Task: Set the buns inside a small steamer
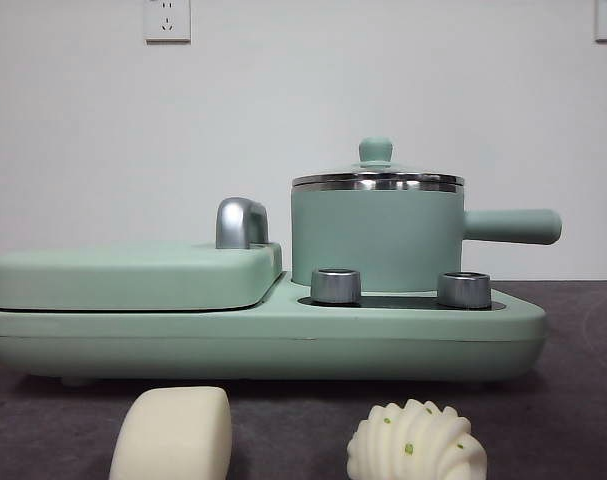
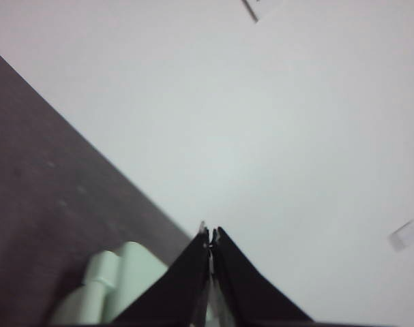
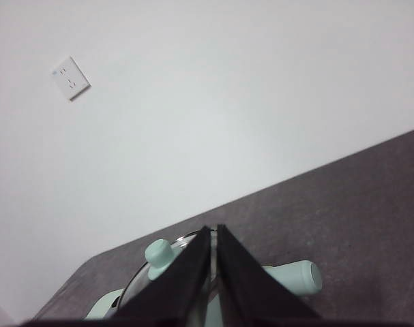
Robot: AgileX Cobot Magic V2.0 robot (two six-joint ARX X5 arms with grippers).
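Front view: smooth bun (image 1: 173, 432) at 7 o'clock, ridged bun (image 1: 415, 442) at 5, both on the bench (image 1: 573, 400); lidded steamer (image 1: 377, 232) behind. My left pincer (image 2: 210, 235) and right pincer (image 3: 213, 231), closed and empty, hang above; the right is nearer the lid knob (image 3: 159, 253).

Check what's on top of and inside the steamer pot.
A glass lid with a green knob sits on the small steamer. The inside is hidden. Both buns, smooth and ridged, lie on the table.
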